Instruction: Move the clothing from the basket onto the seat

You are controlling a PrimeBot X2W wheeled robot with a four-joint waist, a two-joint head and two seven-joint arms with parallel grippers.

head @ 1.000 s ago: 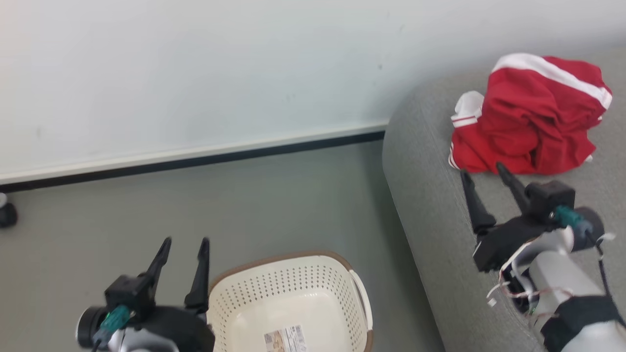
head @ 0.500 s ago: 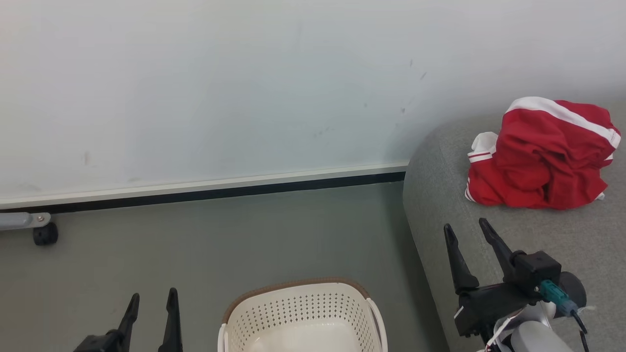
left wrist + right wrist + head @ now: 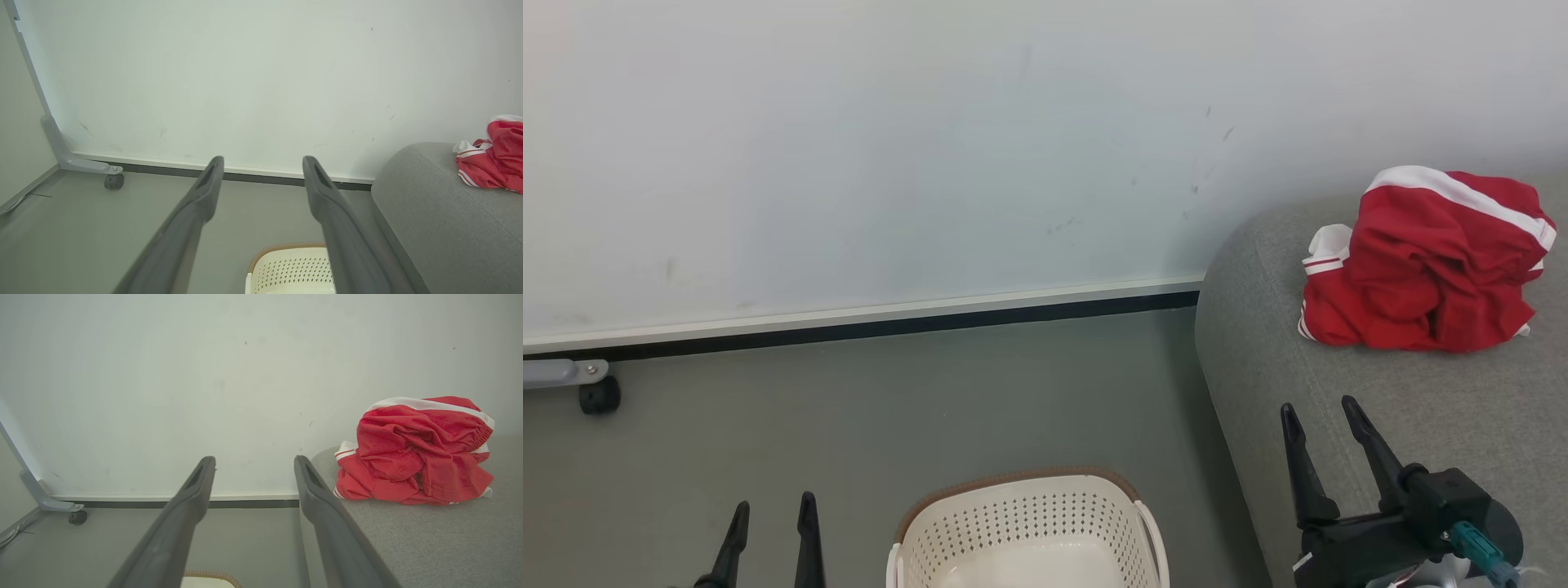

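The grey sofa (image 3: 1462,392) takes up the head view from two to five o'clock. The clothes (image 3: 1421,278) lie on it at two o'clock, a crumpled bright red heap with white stripes. The cream, brown-rimmed basket (image 3: 1021,523) stands on the floor at six, and the left gripper (image 3: 774,502) at seven and right gripper (image 3: 1317,405) at five have their fingers spread, holding nothing.

Left gripper (image 3: 773,513) low at lower left, jaws parted, pointing straight up. Right gripper (image 3: 1318,412) at lower right, jaws parted, leaning slightly left, black wrist below.
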